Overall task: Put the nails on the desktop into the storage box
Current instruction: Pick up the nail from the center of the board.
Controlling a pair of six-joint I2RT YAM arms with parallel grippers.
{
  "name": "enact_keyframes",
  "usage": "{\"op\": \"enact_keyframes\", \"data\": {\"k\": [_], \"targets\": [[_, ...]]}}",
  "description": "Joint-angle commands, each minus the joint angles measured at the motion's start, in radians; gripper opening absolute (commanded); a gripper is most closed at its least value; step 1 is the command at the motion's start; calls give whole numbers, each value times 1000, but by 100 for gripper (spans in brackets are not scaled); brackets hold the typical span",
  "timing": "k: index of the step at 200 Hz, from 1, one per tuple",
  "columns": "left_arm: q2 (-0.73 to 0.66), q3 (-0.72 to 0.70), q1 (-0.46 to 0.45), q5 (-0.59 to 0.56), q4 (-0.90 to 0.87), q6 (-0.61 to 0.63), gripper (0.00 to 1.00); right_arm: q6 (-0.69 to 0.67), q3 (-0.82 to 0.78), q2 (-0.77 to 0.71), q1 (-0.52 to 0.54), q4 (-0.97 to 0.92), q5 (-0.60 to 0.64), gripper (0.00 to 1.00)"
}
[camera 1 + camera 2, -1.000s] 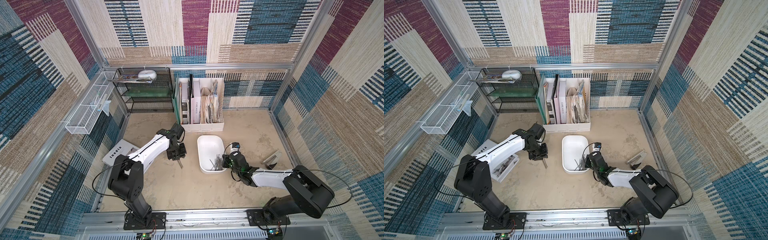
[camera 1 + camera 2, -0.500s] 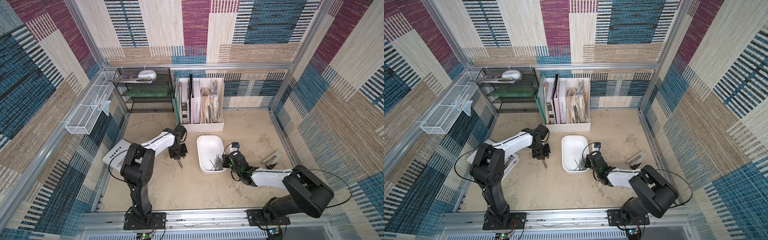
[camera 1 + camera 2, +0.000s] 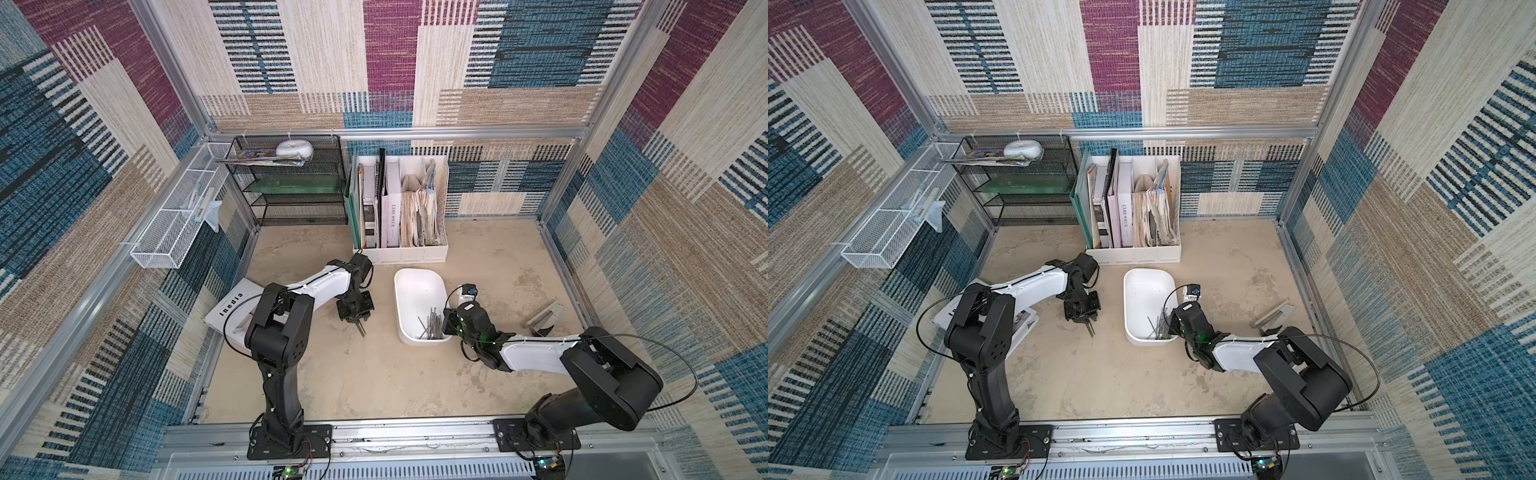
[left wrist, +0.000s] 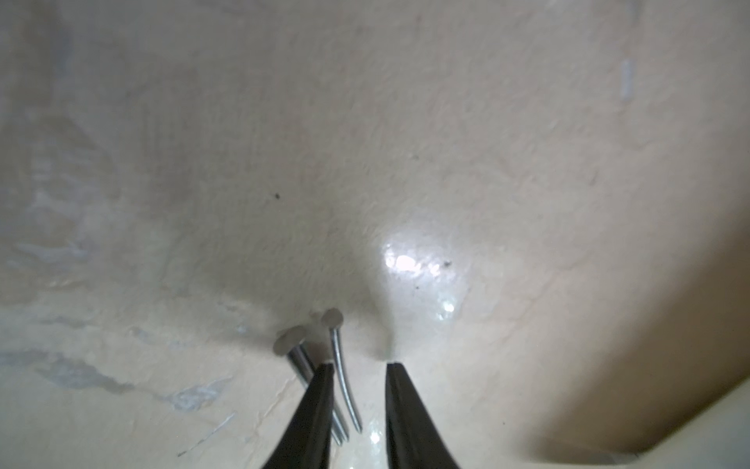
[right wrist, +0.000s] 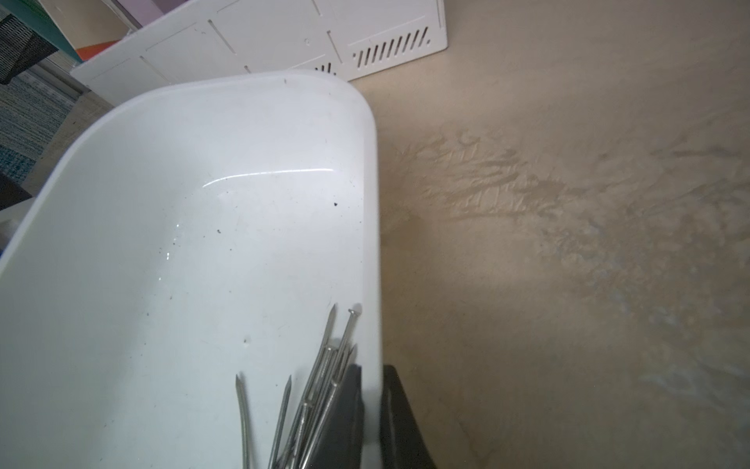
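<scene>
Since a second ago my left arm has swung its elbow inward and now stands taller, while my left end effector (image 4: pixel 359 365) has barely shifted, left of the box (image 3: pixel 417 291). Its fingers stand slightly apart above the worktop (image 3: pixel 374 374), and one of three loose nails (image 4: pixel 340 365) runs through the gap unpinched. My right end effector (image 5: pixel 371 369) is clamped on the box's right wall at the near end, beside the heap of nails (image 5: pixel 324 365) inside.

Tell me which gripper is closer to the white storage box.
Right. The right gripper is clamped on the storage box wall. The left gripper is apart from the box, down at three nails on the desktop.
</scene>
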Motion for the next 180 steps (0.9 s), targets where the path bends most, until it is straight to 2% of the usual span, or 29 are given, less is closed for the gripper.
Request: {"op": "enact_keyframes", "data": {"k": [1,29,68,114,147,180], "targets": [[20,-6,6,-17,0,15,27,-7,-2,9,0,-39,-14,0],[55,-5,7,-17,3,25,21,-7,0,9,0,-38,-17,0],[69,-19,6,-3,15,39,0,-5,-2,5,1,-44,-7,0],[36,-13,2,55,19,74,0,-4,4,8,0,-51,-14,0],[-105,46,-36,72,-66,108,0,0,5,2,1,-55,-9,0],[-241,190,-115,77,-178,145,0,3,9,3,1,-63,-9,0]]}}
